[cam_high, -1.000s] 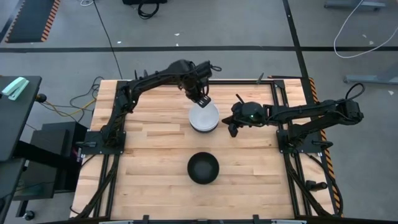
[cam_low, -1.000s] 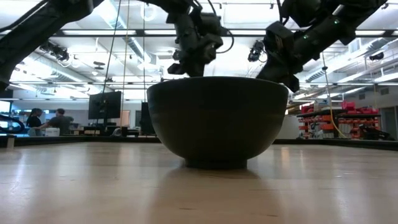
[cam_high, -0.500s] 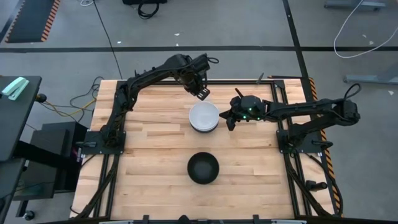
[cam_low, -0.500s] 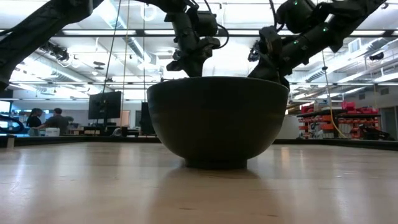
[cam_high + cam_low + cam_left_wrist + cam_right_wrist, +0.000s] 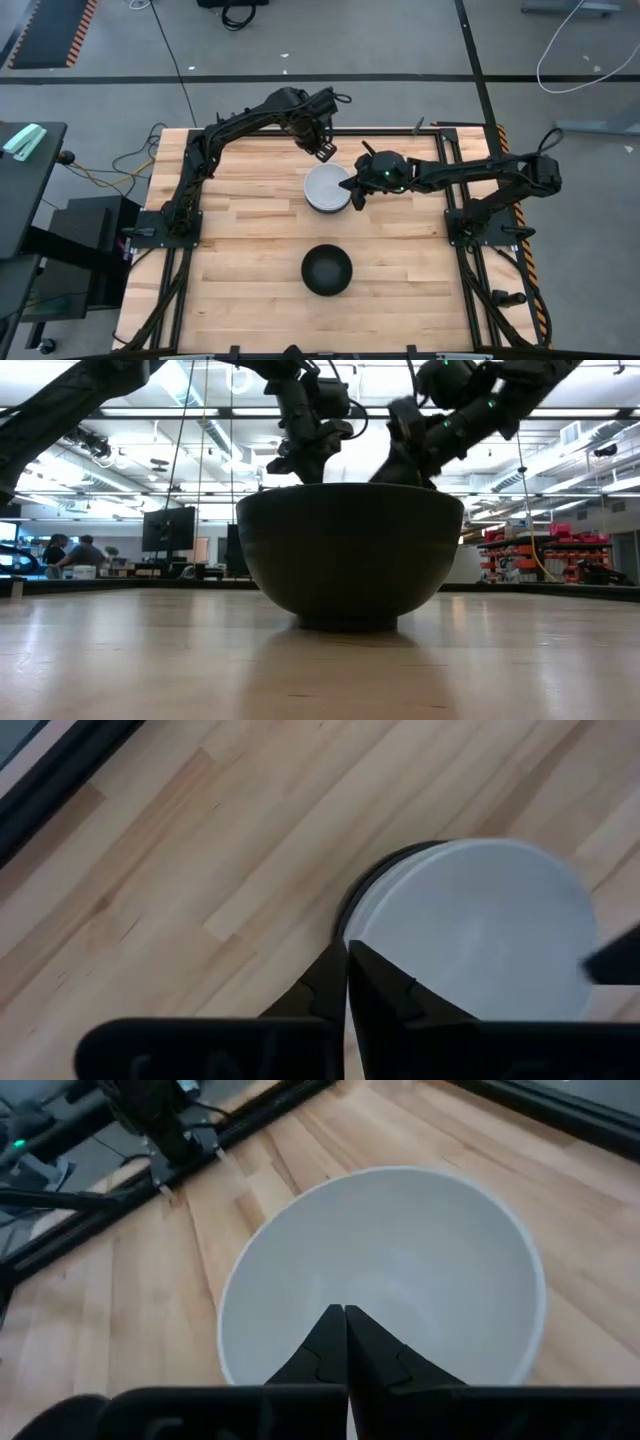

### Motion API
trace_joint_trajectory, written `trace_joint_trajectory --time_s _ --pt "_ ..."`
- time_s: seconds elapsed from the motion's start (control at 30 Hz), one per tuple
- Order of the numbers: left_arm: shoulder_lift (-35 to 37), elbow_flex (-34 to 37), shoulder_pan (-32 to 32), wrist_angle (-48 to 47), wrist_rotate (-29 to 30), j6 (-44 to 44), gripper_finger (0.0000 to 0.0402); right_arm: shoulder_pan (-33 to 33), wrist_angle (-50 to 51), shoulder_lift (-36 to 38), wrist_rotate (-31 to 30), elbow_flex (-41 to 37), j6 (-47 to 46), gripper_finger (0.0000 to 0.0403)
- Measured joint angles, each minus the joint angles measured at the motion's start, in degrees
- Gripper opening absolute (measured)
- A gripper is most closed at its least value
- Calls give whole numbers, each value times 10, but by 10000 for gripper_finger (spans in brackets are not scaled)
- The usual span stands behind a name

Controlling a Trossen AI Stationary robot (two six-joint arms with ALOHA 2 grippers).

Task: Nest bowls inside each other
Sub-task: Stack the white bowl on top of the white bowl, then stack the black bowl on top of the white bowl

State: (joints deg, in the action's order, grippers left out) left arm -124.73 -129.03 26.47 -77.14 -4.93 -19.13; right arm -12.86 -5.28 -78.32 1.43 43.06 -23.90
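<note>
Overhead straight down; low level, tight behind the black bowl (image 5: 350,555); both wrists close above the white bowl (image 5: 385,1270).

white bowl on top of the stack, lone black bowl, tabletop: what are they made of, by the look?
White bowl: smooth, evenly matte, no pattern; plastic or glazed ceramic, cannot tell which.
Black bowl: smooth with a dull sheen, probably the same material.
Tabletop: wood, butcher-block style, shown by joined light strips with visible grain.

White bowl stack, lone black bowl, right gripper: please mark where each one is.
white bowl stack (image 5: 327,187), high view, inside of the top white bowl.
lone black bowl (image 5: 327,269), high view, middle of its inside.
right gripper (image 5: 357,196), high view, at its fingertips beside the stack's rim.
</note>
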Motion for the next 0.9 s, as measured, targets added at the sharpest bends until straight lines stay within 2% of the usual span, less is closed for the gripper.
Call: trace_joint_trajectory --time_s 0.13,0.3,0.63,0.9 --pt "0 0 4 -50 39 18 26 12 99 17 -1 43 1 1" --pt "0 0 11 -116 95 20 28 58 207 39 -1 71 -7 10" --pt "0 0 10 -126 98 65 10 158 239 71 -58 77 -96 9" --pt "0 0 63 -129 101 68 32 207 260 72 -85 77 -137 10"
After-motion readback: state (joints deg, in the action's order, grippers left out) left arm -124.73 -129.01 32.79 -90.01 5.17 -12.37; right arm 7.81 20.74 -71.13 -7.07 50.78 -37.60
